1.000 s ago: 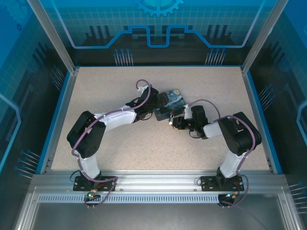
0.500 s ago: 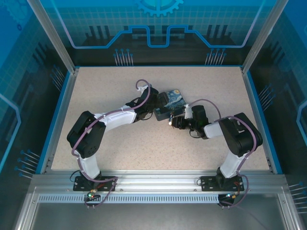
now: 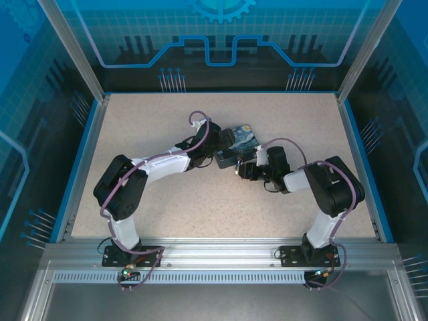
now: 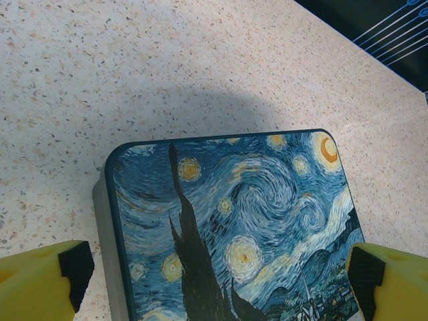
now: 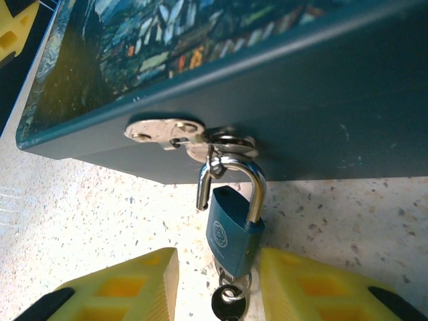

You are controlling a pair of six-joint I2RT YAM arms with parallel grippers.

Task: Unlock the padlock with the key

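Padlock [image 5: 234, 227] hangs from the hasp [image 5: 167, 130] of the Starry Night tin [image 4: 234, 200], key [image 5: 227, 304] in its underside; right pincer [image 5: 219, 271] apart astride it, left pincer [image 4: 219, 266] apart flanking the tin; advise gripping key squarely, twisting gently.

No legible text anywhere, round embossed emblem on the padlock [image 5: 231, 231] body, its marking too small to read

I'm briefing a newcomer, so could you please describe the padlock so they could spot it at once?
Start at the swirl-painted tin on the table. On its side wall a metal hasp carries the padlock: a small blue body on a silver shackle, key at its bottom.
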